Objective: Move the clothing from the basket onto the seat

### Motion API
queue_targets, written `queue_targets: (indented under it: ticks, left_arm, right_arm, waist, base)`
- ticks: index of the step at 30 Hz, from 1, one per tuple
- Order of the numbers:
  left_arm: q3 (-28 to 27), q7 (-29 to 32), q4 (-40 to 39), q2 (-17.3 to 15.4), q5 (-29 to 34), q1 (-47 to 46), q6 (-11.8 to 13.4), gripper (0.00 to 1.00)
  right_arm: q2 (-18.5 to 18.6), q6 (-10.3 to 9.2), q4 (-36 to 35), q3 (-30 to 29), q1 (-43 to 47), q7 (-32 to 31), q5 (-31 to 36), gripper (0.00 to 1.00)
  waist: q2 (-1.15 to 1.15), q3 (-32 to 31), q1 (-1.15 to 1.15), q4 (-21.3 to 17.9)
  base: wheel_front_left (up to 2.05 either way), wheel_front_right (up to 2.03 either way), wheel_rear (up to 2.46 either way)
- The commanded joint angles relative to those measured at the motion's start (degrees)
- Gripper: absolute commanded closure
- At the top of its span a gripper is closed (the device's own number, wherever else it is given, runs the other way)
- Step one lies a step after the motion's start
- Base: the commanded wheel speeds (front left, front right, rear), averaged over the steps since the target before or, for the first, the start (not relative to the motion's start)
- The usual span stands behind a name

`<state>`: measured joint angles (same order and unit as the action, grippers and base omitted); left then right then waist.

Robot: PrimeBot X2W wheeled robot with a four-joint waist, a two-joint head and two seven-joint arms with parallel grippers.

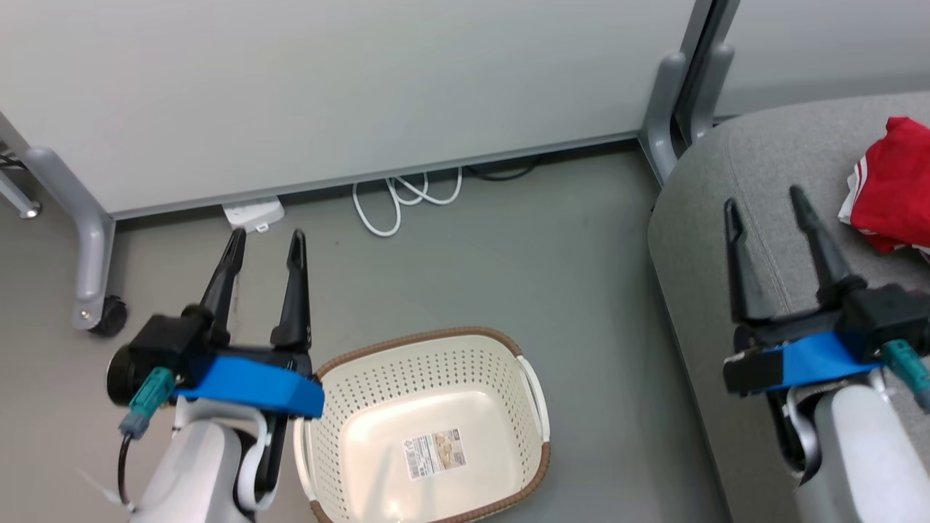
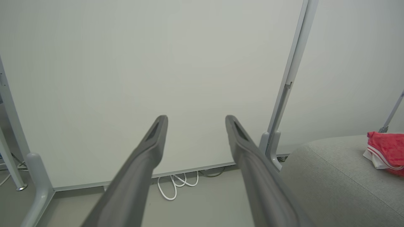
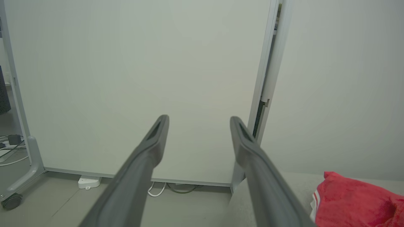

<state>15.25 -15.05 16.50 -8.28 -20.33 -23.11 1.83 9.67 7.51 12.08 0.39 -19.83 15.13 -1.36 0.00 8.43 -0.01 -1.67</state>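
- The basket (image 1: pixel 429 335) stands on the grey floor, and a paper label (image 1: pixel 434 453) shows on its bare bottom.
- The left gripper (image 1: pixel 267 234) hangs just left of the basket, fingers spread wide and holding nothing.
- The right gripper (image 1: pixel 763 197), well right of the basket, is over the seat (image 1: pixel 726 240), also spread and empty.
- The clothing (image 1: pixel 894 185) lies bunched on the seat, far right of the basket.
- A white cable (image 1: pixel 396 200) loops beyond the basket.

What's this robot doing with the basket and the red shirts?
It is moving clothing from the basket on the floor to the grey seat. The basket looks empty, and the red clothing lies on the seat. The left gripper and right gripper are both open, holding nothing.
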Motion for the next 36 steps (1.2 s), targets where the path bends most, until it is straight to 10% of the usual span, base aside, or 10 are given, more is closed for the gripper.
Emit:
queue_targets:
  ticks: [1, 36]
  left_arm:
    - [-0.94, -0.18, -0.32, 0.27, 0.53, 1.4, -0.43, 0.0]
    - [-11.9, -0.18, 0.29, 5.3, 6.39, 16.62, -6.47, 0.0]
  right_arm:
    - [-0.43, -0.04, 0.21, 0.44, 1.46, 0.03, -0.32, 0.0]
    - [-6.11, -0.04, 3.74, 0.23, 15.33, 0.03, -3.81, 0.0]
  waist:
    - [0.0, -1.11, 0.01, 0.71]
    - [0.0, -8.66, 0.01, 2.3]
  base:
    - [0.0, 0.0, 0.0]
    - [0.0, 0.0, 0.0]
